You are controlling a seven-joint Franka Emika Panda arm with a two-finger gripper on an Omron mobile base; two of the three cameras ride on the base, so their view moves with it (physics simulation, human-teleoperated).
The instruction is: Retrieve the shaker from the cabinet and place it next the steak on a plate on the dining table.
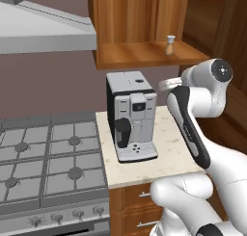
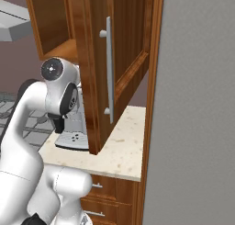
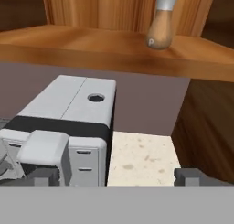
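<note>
Tan shaker (image 1: 170, 45) stands upright on the cabinet (image 1: 144, 54) shelf; pincer (image 3: 116, 176) spread apart below it

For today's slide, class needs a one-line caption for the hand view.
Open fingers hover above the coffee machine, facing the shaker on the cabinet shelf.

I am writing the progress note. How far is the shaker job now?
Done: the cabinet stands open. In hand: the open gripper is empty, below the shelf, above the coffee machine. Left: grasp the shaker, upright on the shelf, and carry it to the plate.
</note>
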